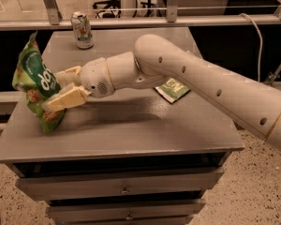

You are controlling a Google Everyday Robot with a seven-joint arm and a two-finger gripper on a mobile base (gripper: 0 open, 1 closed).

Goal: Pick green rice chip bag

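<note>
**Item 1. Bag** [33,74]: green, puffy, with white lettering and brown rice-cake pictures. It stands on its lower end near the 9 o'clock edge of the counter [131,130]. Its long axis runs nearly 12 to 6, with the top leaning slightly toward 11.

**Item 2. Hand** [53,91]: on the end of the one arm [187,74], which reaches in across the counter from 3 o'clock.
- State: closing. The fingers [70,97] are partly open, one above and one below.
- Position: the fingers straddle the 3 o'clock edge of the bag at mid-height. The lower finger overlaps the bag's front, and the upper finger sits behind it. The bag bends and bulges under the squeeze.

**Item 3. Key relation:** the bag lies at 9 o'clock from the hand, already between the fingers. The finger gap runs across the bag's thin side rather than along its long axis. Judgement: clenching here pinches the side seam, so the grip could be shallow and the bag could tip toward 9.

**Item 4. Can** [82,29]: upright at the counter's 11 o'clock corner, well apart from the hand.

**Item 5. Flat bag** [172,89]: green and white, lying at centre and partly under the arm. It is not the target.

**Item 6. Drawers** [124,190]: below the counter, closed.
</note>
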